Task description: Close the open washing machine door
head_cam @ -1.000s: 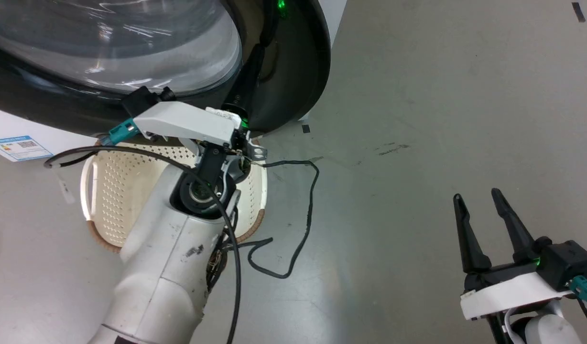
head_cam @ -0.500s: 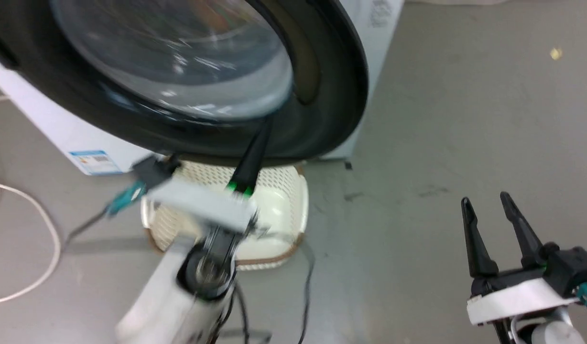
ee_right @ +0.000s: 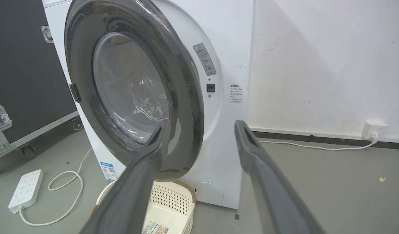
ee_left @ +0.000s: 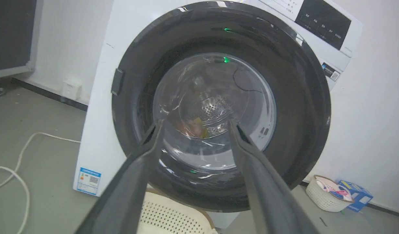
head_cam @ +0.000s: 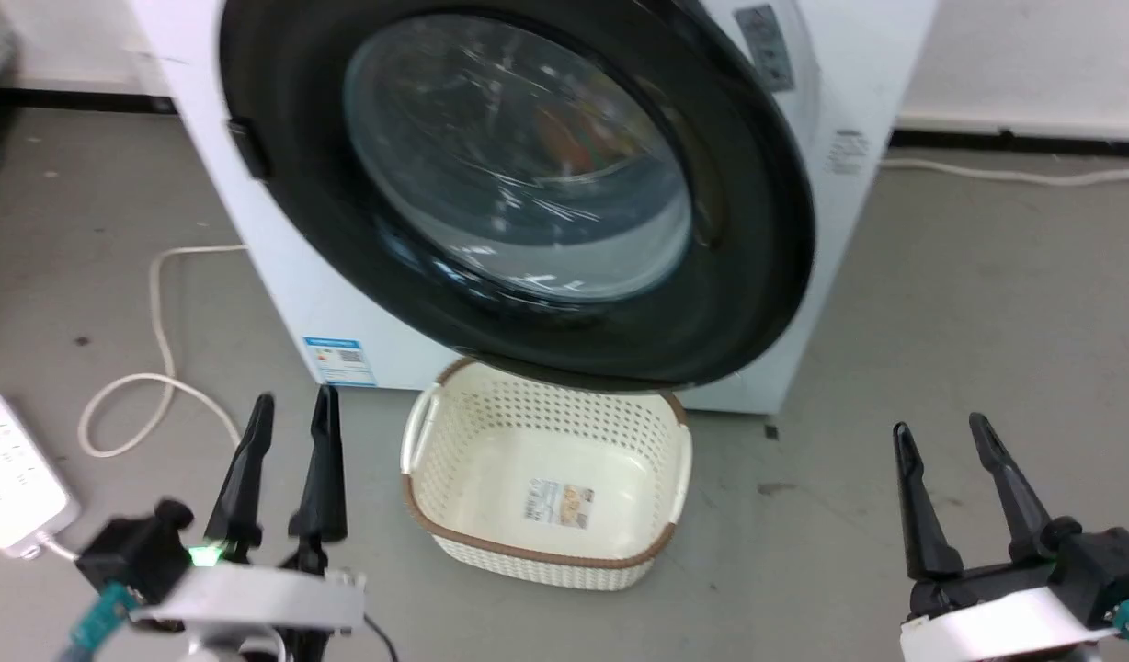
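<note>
The white washing machine (head_cam: 849, 110) stands ahead with a blue sticker (head_cam: 339, 360) low on its front. Its round washing machine door (head_cam: 528, 184), black rim around clear glass, is hinged at the left. In the right wrist view the door's (ee_right: 183, 97) free right edge stands off the white front, so it is ajar. My left gripper (head_cam: 294, 397) is open and empty, low at the left, apart from the door. Through its wrist view the left gripper (ee_left: 195, 123) looks at the door's glass (ee_left: 215, 107). My right gripper (head_cam: 940, 428) is open and empty at the lower right, and the right gripper (ee_right: 200, 126) faces the door's free edge.
A cream perforated basket (head_cam: 537, 565) sits on the floor under the door's lower rim. A white power strip (head_cam: 13, 487) and its looped cable (head_cam: 160, 303) lie at the left. A black wheeled case (ee_right: 24, 65) stands left of the machine; a small basket (ee_left: 329, 191) and a blue box (ee_left: 355, 195) sit at its right.
The head camera has pulled back and tilted up. My left gripper, which touched the door's lower rim, has come off it and moved away to the left. The right gripper has risen a little and shifted.
</note>
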Available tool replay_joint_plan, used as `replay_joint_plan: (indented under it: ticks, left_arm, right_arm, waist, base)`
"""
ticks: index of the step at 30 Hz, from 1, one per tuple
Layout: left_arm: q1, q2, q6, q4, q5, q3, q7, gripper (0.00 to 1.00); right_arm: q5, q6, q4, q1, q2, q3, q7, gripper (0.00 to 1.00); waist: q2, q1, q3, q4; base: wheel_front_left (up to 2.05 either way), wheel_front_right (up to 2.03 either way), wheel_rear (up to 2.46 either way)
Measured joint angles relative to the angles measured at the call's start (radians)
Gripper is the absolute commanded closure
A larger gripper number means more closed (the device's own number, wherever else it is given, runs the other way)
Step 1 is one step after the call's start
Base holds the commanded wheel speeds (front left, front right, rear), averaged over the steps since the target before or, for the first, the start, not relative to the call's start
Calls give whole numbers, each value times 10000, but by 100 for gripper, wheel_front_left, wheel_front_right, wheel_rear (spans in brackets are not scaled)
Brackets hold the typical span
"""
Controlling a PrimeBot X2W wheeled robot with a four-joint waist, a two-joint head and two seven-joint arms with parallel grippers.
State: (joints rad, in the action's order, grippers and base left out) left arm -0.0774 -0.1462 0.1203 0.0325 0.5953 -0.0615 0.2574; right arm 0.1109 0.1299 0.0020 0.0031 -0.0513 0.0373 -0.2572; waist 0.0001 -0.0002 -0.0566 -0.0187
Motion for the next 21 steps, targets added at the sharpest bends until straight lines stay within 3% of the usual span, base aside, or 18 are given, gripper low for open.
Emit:
replay_joint_plan:
  ticks: [4, 8, 18, 19, 20, 21]
  left_arm:
    - [670, 182, -257, -100, -2479, 362, 0, 0]
    - [1169, 203, -474, 190, -3950, 232, 0, 0]
    - [1428, 401, -468, 226, -5037, 23, 0, 0]
    - [1413, 407, -466, 215, -5097, -6, 0, 0]
    - [1397, 412, -454, 194, -5139, -29, 0, 0]
    - [1371, 418, -453, 180, -5152, -54, 0, 0]
  right_arm:
    - [0, 0, -73, 219, 2, -188, 0, 0]
    - [-2, 0, -56, 360, 2, -401, 0, 0]
    - [142, 0, 104, 451, 0, -458, 0, 0]
    - [151, 0, 167, 453, 2, -474, -2, 29]
    - [150, 0, 201, 452, 2, -483, 0, 100]
    - [142, 0, 213, 447, 0, -504, 0, 100]
  waist:
    - [-1, 0, 282, 343]
    - [0, 0, 478, 556]
    - [0, 2, 405, 748]
    - [0, 3, 345, 768]
    - [0, 2, 281, 789]
    - [0, 2, 205, 811]
  base:
    - [0, 0, 0]
    - [0, 0, 0]
    - [0, 0, 0]
    - [0, 0, 0]
    - [0, 0, 0]
    - [0, 0, 0]
